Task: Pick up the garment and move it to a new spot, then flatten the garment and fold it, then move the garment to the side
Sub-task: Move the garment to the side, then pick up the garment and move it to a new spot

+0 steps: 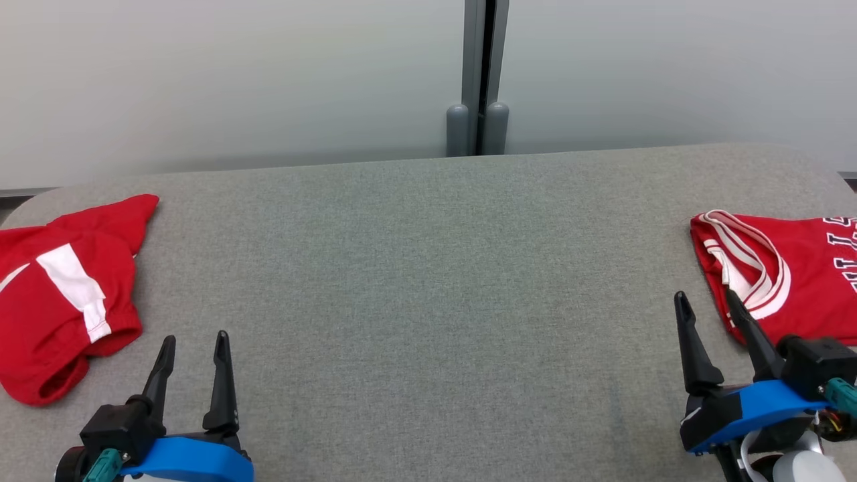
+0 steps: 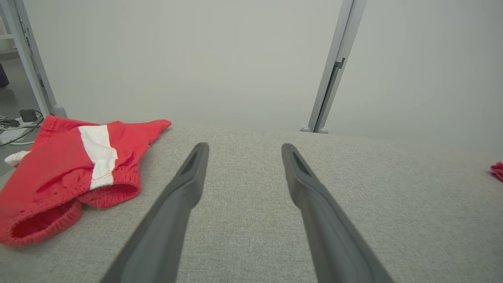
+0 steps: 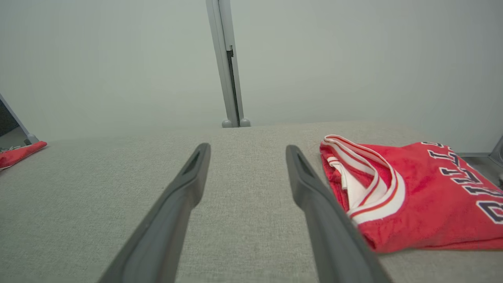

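Note:
A crumpled red garment with a white stripe [image 1: 60,294] lies at the table's left edge, and the left wrist view has it [image 2: 70,169] to the left of my fingers. A folded red jersey with white trim and dark letters [image 1: 783,268] lies at the right edge, seen close in the right wrist view [image 3: 416,192]. My left gripper [image 1: 195,336] stands open over bare cloth just right of the striped garment, nothing between its fingers [image 2: 244,146]. My right gripper [image 1: 706,294] is open too, its right finger [image 3: 314,196] beside the jersey's near corner.
The grey fabric-covered table [image 1: 428,281] is wide and rounded at its corners. A pale wall with a grey vertical post [image 1: 478,80] stands just behind its far edge. Cables and a small device lie on the floor [image 2: 17,122] past the left edge.

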